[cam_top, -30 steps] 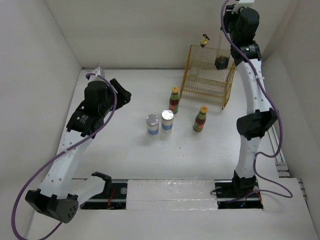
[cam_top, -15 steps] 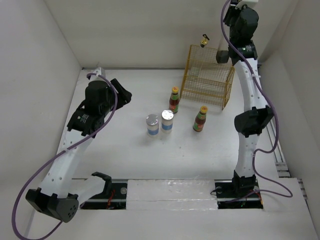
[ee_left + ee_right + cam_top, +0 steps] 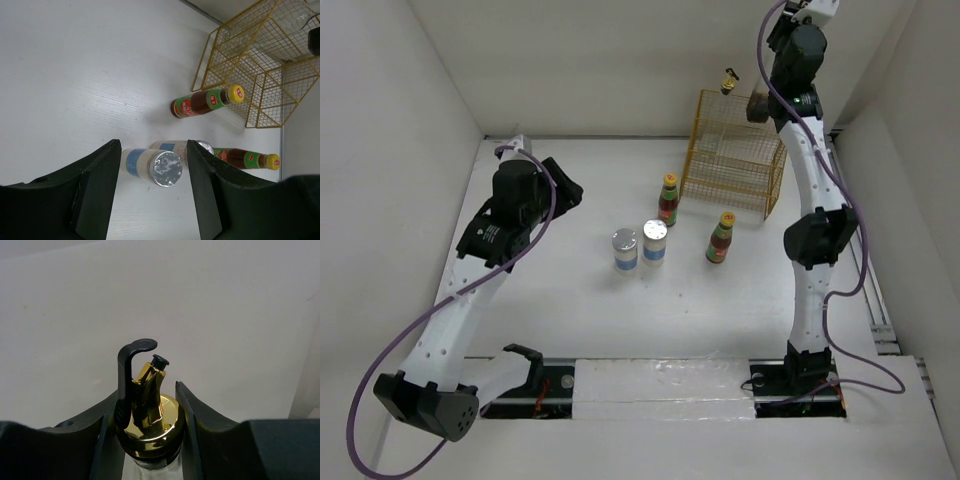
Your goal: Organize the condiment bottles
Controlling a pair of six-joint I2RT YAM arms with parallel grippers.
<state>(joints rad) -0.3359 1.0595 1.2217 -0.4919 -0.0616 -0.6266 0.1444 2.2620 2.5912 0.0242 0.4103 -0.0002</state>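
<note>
End effector on the right (image 3: 146, 395) is clenched on a glass bottle (image 3: 150, 422) at its gold-spouted neck, high at the far right. The left end effector (image 3: 153, 147) hangs released over the left of the surface (image 3: 570, 190). A yellow wire rack (image 3: 735, 150) stands far right, below the held bottle. One red bottle (image 3: 668, 200) stands by its left side, another red bottle (image 3: 721, 238) nearer. The left shaker (image 3: 625, 250) and right shaker (image 3: 655, 243) stand just beside each other at centre. A second glass bottle (image 3: 730, 80) shows its spout above the rack's far left corner.

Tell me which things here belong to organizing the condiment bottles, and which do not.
Job: two red bottles with yellow caps; two white blue-banded cylinders with silver lids; clear glass bottle with gold spout, held in right jaws; its twin; yellow wire rack, where the bottles go.
Other: none.
</note>
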